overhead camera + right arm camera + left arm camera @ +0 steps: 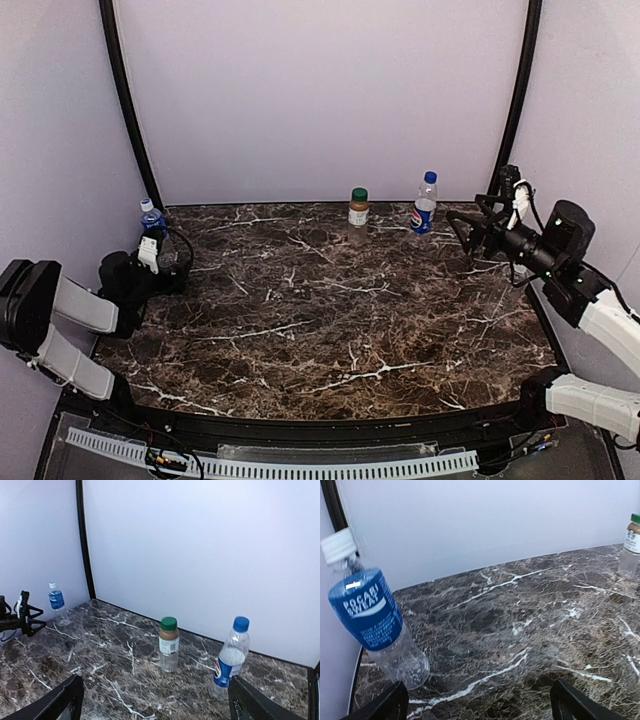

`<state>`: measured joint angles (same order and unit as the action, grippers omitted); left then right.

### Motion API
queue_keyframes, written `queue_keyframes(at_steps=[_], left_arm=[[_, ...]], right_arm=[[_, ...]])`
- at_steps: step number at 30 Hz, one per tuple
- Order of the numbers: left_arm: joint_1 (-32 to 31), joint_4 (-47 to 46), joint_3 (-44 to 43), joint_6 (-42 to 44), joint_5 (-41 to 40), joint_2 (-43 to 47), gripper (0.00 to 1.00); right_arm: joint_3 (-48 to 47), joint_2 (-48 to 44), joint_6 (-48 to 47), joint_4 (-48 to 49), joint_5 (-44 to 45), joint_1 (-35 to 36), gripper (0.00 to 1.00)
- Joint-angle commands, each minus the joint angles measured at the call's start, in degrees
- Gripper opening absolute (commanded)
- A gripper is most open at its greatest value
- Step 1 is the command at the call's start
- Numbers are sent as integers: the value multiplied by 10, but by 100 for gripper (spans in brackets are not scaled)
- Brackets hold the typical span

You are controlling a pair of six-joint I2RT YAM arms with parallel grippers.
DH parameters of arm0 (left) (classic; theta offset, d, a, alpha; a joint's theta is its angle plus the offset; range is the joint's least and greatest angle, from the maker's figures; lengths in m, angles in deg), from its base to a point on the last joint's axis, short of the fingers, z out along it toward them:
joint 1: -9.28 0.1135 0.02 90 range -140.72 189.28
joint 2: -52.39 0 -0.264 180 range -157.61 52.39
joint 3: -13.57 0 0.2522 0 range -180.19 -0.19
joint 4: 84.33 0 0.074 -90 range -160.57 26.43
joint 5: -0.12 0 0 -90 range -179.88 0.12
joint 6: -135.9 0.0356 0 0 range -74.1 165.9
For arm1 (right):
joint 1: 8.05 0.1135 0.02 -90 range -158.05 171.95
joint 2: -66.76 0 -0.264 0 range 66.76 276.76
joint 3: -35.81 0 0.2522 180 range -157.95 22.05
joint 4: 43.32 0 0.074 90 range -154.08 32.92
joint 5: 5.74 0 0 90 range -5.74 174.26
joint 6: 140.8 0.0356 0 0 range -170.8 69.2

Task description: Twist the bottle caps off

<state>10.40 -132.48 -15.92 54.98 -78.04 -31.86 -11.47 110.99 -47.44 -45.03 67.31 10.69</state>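
While both stand wide open and empty, the left claw (479,692) sits just beside a clear plastic bottle with a blue label (372,622), its white screw cap (338,545) on, at the dark marbled bench's (330,320) left rear corner. The right claw (155,700) faces a short brown bottle (168,652) with a dark green cap (169,623) and a clear logo bottle (229,662) with a blue cap (241,624), both upright near the back wall.

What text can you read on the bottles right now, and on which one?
"POCARI SWEAT": blue label of the white-capped clear bottle.
Blue-capped bottle: red-white-blue logo only, no legible words.
Green-capped bottle: pale label print too small to read.
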Motion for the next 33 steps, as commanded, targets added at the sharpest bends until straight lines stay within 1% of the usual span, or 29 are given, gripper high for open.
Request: queue_keyframes(at_steps=[1,2,3,4,5,6,7,8,9,10,11,12,13,14,15,16,17,18,19,20,22,24,27,29,33], left_arm=[[3,215,-61,49,116,100,100],[3,275,-83,64,144,106,100],[3,400,-139,71,159,112,100],[3,467,-169,85,189,112,100],[3,569,-224,90,205,115,100],[3,613,-263,98,244,118,100],[3,686,-279,103,265,135,100],[3,719,-311,121,312,144,100],[3,800,-329,153,333,159,100],[3,842,-379,170,351,162,100],[3,924,-406,198,345,161,100],[3,954,-452,202,302,158,100],[3,982,-472,193,259,156,100],[3,988,-507,186,157,149,100],[4,993,-522,176,108,144,100],[5,994,-550,174,19,133,100],[8,993,-562,173,-14,126,100],[9,993,-584,172,-68,115,100],[13,990,-593,173,-84,109,100],[14,988,-611,173,-114,95,99],[16,985,-641,170,-158,65,99],[19,991,-683,166,-194,22,99],[35,1006,-747,156,-215,-38,100],[49,1009,-769,145,-200,-71,100],[69,978,-773,117,-150,-113,100]], right_arm=[[-59,-6,50,-40,-92,1,99],[-70,-5,58,-44,-105,1,99],[-79,-4,66,-44,-117,2,99],[-89,-2,74,-44,-126,1,99],[-98,1,82,-45,-135,1,99],[-107,5,87,-47,-143,2,99],[-116,9,91,-51,-152,2,99],[-126,15,95,-57,-162,2,99],[-136,21,97,-66,-166,2,98],[-145,27,102,-77,-165,1,98],[-157,34,107,-92,-158,2,98],[-171,43,111,-112,-139,2,97],[-188,55,116,-151,-112,2,96],[-208,68,122,-192,-63,2,95],[-232,84,132,-246,0,2,95],[-257,102,149,-324,64,2,94],[-278,124,160,-374,129,2,94],[-296,144,164,-418,175,3,94],[-309,170,165,-450,209,3,96],[-323,192,165,-478,232,3,98],[-348,227,169,-522,251,3,99],[-361,250,170,-536,245,5,99],[-368,264,173,-533,235,11,99],[-369,265,172,-530,237,14,99],[-360,262,167,-518,228,17,99]])
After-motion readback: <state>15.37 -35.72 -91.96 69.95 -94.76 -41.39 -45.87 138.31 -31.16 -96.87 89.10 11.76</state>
